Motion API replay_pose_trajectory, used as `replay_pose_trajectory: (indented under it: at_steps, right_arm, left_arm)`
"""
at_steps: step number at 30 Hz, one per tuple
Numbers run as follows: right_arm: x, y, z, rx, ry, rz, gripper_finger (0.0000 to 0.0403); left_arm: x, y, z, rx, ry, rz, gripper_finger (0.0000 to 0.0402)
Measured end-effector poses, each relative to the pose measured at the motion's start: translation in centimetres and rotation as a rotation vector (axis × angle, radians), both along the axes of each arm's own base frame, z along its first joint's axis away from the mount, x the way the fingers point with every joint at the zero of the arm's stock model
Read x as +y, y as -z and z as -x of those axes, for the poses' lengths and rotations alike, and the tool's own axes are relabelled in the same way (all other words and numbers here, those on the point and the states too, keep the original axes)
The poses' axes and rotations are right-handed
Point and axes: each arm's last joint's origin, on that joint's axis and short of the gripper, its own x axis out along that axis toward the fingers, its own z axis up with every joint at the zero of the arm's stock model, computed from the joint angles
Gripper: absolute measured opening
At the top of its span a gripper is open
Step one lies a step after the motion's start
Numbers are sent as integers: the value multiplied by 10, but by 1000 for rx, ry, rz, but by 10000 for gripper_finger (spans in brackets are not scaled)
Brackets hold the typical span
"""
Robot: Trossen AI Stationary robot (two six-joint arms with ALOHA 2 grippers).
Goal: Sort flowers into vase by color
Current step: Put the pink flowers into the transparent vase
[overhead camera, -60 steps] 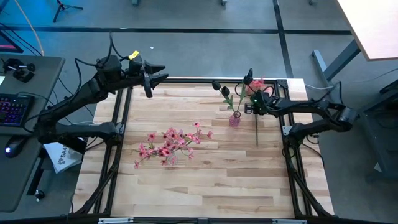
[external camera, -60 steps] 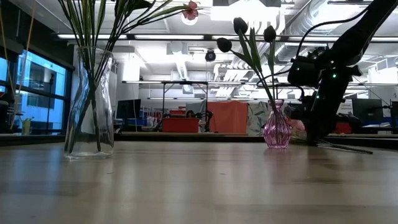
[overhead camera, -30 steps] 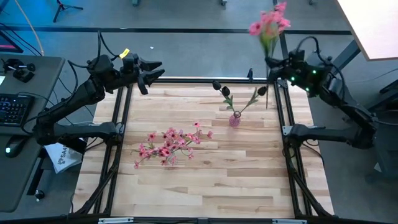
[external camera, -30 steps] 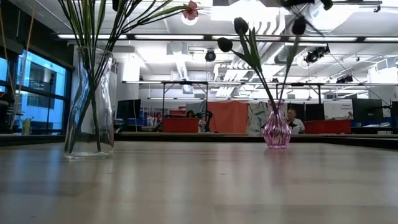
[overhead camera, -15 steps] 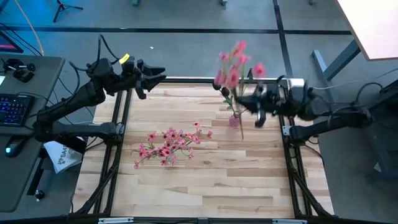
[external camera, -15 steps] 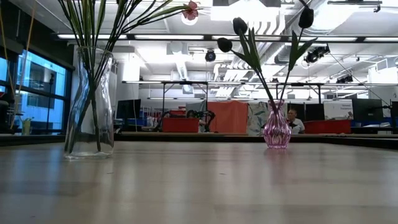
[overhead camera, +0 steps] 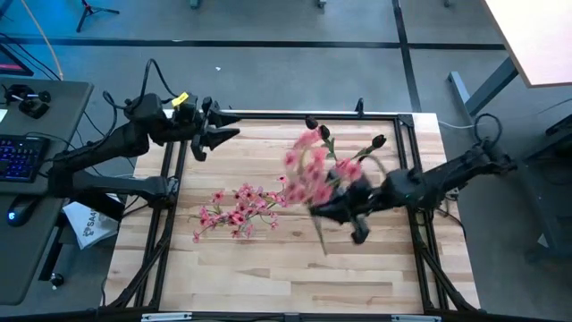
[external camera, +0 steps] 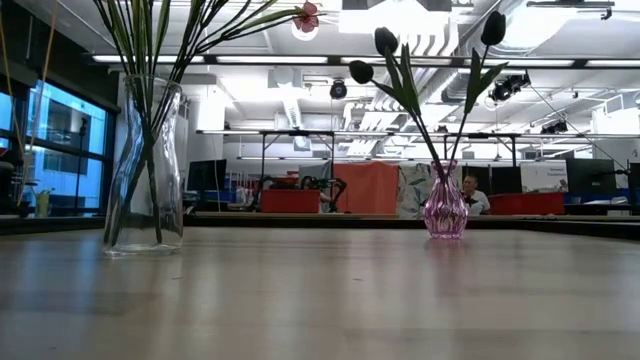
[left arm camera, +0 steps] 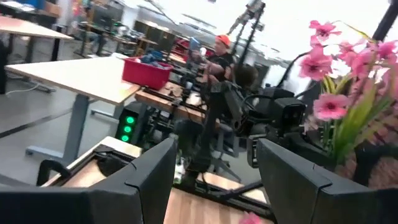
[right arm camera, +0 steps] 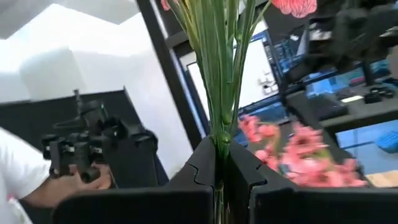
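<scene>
The right gripper (overhead camera: 344, 210), fingers clamped on one pink bunch (overhead camera: 313, 174), hangs over mid-table. A second pink bunch (overhead camera: 239, 207) lies left of it. Three dark buds (external camera: 385, 42) stand in the pink vase (external camera: 445, 212). The left gripper (overhead camera: 222, 136) waits spread and empty at the far-left edge.

My right gripper (overhead camera: 344, 212) swung its pink bunch (overhead camera: 313, 174) from 1 o'clock down to mid-table, toward 7 o'clock of the vase (external camera: 445, 212).
</scene>
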Motion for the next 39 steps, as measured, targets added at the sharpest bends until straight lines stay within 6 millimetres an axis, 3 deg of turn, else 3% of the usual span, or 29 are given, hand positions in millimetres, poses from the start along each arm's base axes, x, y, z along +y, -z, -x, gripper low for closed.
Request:
replay_pose_trajectory:
  at_steps: [12,18,22,27,32,39]
  right_arm:
    - [75,13,-98,18,-174,373,2]
    - [90,2,-133,-26,-212,485,2]
    - [89,8,-152,-67,-249,553,2]
    - [86,20,-158,-53,-272,578,1]
    - [99,24,-150,-69,-414,616,1]
    - [118,51,-136,200,-588,658,1]
  left_arm:
    - [-20,-8,41,-12,130,-73,211]
    - [-26,-14,61,-62,134,-45,211]
    - [-30,-17,70,-93,155,4,211]
    - [-36,-17,71,-100,208,66,211]
    - [-39,-17,69,-91,235,155,211]
    - [-42,-15,61,-75,199,207,211]
